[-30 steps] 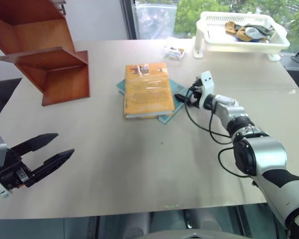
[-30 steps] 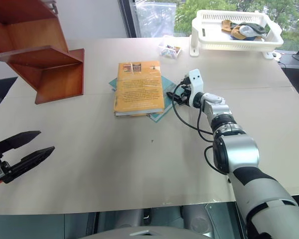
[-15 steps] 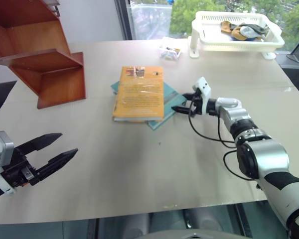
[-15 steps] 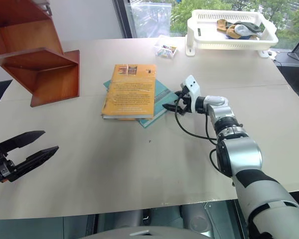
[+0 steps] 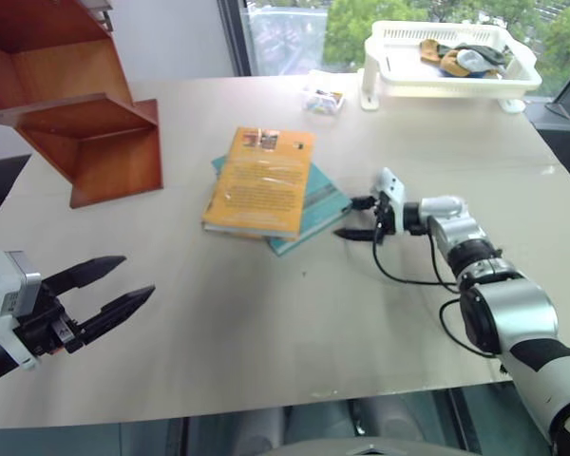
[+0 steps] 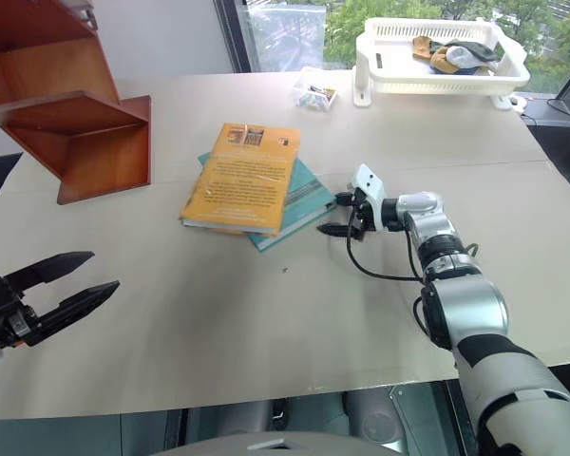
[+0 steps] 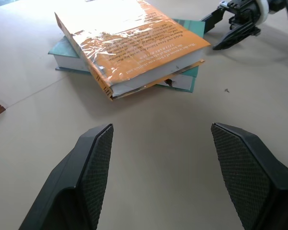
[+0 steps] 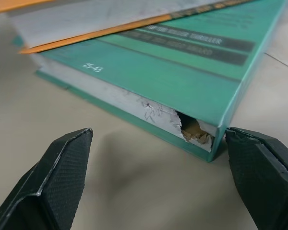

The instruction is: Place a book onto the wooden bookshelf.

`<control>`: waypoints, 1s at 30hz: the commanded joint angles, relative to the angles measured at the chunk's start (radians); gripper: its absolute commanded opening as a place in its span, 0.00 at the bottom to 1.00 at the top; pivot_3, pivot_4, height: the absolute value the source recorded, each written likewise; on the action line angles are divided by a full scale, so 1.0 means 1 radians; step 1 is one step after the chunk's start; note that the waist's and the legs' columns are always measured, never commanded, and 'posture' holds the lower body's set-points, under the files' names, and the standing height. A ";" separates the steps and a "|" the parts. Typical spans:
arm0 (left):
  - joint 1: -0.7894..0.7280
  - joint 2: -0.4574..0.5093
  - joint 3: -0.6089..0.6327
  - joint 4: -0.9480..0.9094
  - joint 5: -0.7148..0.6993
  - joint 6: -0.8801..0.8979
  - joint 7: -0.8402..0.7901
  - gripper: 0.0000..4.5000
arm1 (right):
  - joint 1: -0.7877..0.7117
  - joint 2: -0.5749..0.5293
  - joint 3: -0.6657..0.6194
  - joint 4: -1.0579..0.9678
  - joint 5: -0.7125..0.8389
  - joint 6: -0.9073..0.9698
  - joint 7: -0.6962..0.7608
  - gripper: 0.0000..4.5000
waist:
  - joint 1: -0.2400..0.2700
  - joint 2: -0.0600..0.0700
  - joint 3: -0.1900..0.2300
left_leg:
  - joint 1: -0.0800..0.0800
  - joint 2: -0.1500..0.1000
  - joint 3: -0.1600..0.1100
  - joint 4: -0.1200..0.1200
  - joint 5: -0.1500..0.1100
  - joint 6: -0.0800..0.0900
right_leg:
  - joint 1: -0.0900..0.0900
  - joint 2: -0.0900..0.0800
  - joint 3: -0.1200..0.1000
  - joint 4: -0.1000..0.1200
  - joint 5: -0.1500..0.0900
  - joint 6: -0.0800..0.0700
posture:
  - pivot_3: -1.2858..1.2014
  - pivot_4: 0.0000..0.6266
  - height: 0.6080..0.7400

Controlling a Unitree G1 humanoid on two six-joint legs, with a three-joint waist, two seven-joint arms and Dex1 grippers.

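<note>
Two books are lying stacked near the middle of the table: the book, thick and orange-yellow with a glossy cover, is sitting flat and skewed on top of a thinner teal book, whose corner is poking out on the right. The right gripper is reaching in low from the right, pointing left at that teal corner, its two black fingers standing wide apart and holding nothing; it is sitting just beside the stack, and in its wrist view the torn page corner of the teal book is showing between the fingertips. I cannot tell whether a fingertip is touching the teal cover. The left gripper is hovering at the near left of the table, well apart from the books, jaws partly open and empty, aimed toward the stack. The wooden bookshelf is standing at the far left corner of the table, reddish-brown, its tiers bare, well clear of the orange-yellow book. At the far right edge a white basket is holding some bundled items, and a small clear box is sitting just beside it.
</note>
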 commanded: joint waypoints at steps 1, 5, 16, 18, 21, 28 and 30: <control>0.002 -0.001 0.013 -0.005 0.001 -0.021 0.000 0.76 | 0.048 -0.029 0.002 -0.138 0.050 0.056 0.099 1.00 | 0.002 0.000 0.000 | 0.000 0.000 0.000 0.000 0.000 0.000 | 0.000 0.000 0.000 0.000 0.000 0.000 | 0.52 0.24 1.00; 0.008 -0.004 0.016 -0.005 0.003 -0.024 -0.004 0.76 | 0.163 -0.065 0.014 -0.396 0.122 0.203 0.184 1.00 | 0.006 0.000 0.000 | 0.000 0.000 0.000 0.000 0.000 0.000 | 0.000 0.000 0.000 0.000 0.000 0.000 | 0.52 0.24 1.00; -0.004 0.001 -0.011 0.004 0.012 -0.029 -0.002 0.76 | 0.183 -0.081 0.020 -0.452 0.074 0.241 -0.161 1.00 | 0.005 0.000 0.000 | 0.000 0.000 0.000 0.000 0.000 -0.001 | 0.000 0.000 0.000 0.000 0.000 0.000 | 0.52 0.24 1.00; -0.017 0.010 -0.019 0.013 0.014 -0.031 -0.004 0.76 | 0.148 -0.066 0.037 -0.396 0.054 0.198 -0.198 1.00 | 0.004 0.000 0.000 | 0.000 0.000 0.000 0.000 0.000 -0.001 | -0.001 0.000 0.001 0.000 0.000 0.000 | 0.52 0.24 1.00; -0.030 0.016 -0.027 0.023 0.020 -0.034 -0.007 0.76 | 0.123 -0.042 0.050 -0.355 0.042 0.155 -0.229 1.00 | 0.003 0.000 0.000 | 0.000 0.000 0.000 0.000 0.000 -0.001 | -0.001 0.001 0.000 0.000 0.000 0.000 | 0.52 0.24 1.00; -0.035 0.016 -0.031 0.024 0.025 -0.034 -0.010 0.76 | 0.139 -0.028 0.041 -0.332 0.054 0.121 -0.249 1.00 | 0.004 0.000 0.000 | -0.002 0.000 0.000 -0.001 0.000 -0.001 | -0.003 0.000 0.000 -0.001 0.000 0.000 | 0.52 0.24 1.00; -0.037 0.018 -0.032 0.028 0.026 -0.034 -0.012 0.76 | 0.141 -0.029 0.034 -0.328 0.062 0.118 -0.249 1.00 | 0.004 0.000 0.000 | -0.002 0.000 0.000 -0.001 0.000 -0.001 | -0.002 0.000 0.000 0.000 0.000 0.000 | 0.52 0.24 1.00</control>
